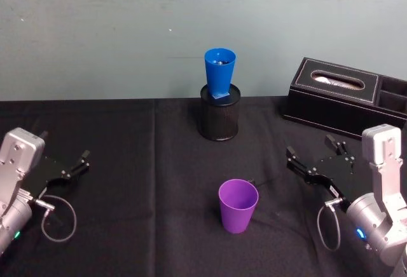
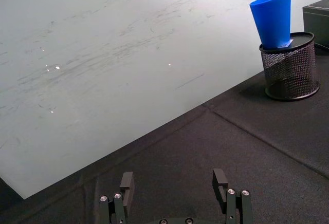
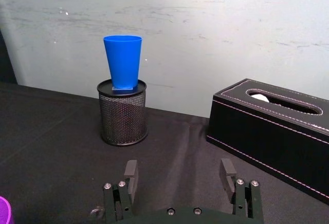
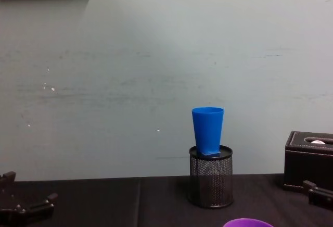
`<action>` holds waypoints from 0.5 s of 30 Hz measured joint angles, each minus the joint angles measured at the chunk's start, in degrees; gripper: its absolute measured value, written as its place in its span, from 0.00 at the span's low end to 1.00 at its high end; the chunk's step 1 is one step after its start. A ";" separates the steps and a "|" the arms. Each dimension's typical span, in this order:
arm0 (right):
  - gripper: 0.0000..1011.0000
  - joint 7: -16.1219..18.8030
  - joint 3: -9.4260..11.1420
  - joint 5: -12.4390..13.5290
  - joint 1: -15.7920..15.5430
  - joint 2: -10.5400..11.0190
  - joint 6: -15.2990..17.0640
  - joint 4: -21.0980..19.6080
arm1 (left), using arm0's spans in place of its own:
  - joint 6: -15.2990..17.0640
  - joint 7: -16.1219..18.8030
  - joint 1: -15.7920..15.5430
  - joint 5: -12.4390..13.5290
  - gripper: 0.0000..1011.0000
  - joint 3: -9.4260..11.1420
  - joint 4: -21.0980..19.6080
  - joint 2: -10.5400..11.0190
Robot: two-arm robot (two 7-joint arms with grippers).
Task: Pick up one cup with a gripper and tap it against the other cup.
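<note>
**Two tumblers well apart, both grippers empty**

We see a stitched black tissue box [image 1: 343, 96], a black mesh pen holder [image 1: 220, 113] carrying the smooth tapered blue tumbler [image 1: 219, 72], and the purple tumbler [image 1: 238, 205] upright on black cloth. Right gripper [image 1: 311, 152] and left gripper [image 1: 64, 145] rest with jaws spread.

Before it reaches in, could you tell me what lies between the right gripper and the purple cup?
Nothing: in the head view, only bare black tablecloth separates the open right gripper from the purple cup, which stands upright.
</note>
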 joint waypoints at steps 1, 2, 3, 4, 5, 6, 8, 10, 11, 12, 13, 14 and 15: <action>0.99 0.04 0.03 -0.03 0.00 -0.04 -0.01 0.04 | 0.00 0.00 0.00 0.00 0.99 0.00 0.00 0.00; 0.99 0.04 0.03 -0.03 0.01 -0.03 -0.02 0.04 | 0.00 0.00 0.00 0.00 0.99 0.00 0.00 0.00; 0.99 0.04 0.02 -0.03 0.01 -0.03 -0.02 0.04 | 0.00 0.00 0.00 0.00 0.99 0.00 0.00 0.00; 0.99 0.05 0.01 -0.03 0.01 -0.03 -0.02 0.04 | 0.00 0.00 0.00 0.00 0.99 0.00 0.00 0.00; 0.99 0.05 -0.01 -0.03 0.02 -0.01 -0.02 0.03 | 0.00 0.00 0.01 0.01 0.99 0.00 0.00 0.00; 0.99 0.05 -0.02 -0.03 0.02 0.00 -0.02 0.03 | 0.00 0.00 0.00 0.00 0.99 0.00 0.00 0.00; 0.99 0.05 -0.06 -0.02 0.03 0.03 -0.01 0.01 | 0.00 0.00 0.00 0.01 0.99 0.00 0.00 0.00; 0.99 0.05 -0.08 0.00 0.04 0.04 -0.02 0.01 | 0.00 0.00 0.00 0.00 0.99 0.00 0.00 0.00; 0.99 0.05 -0.09 0.00 0.04 0.05 -0.02 0.01 | 0.00 0.00 0.00 0.00 0.99 0.00 0.00 0.00; 0.99 0.05 -0.11 0.01 0.05 0.06 -0.02 0.01 | 0.00 0.00 0.00 0.01 0.99 0.00 0.00 0.00; 0.99 0.05 -0.12 0.02 0.05 0.06 -0.01 0.00 | 0.00 0.00 0.00 0.00 0.99 0.00 0.00 0.00; 0.99 0.05 -0.14 0.02 0.06 0.07 -0.01 0.00 | 0.00 0.00 0.01 0.00 0.99 0.00 0.00 0.00; 0.99 0.05 -0.14 0.02 0.06 0.07 -0.01 0.00 | 0.00 0.00 0.01 0.00 0.99 0.00 0.00 0.00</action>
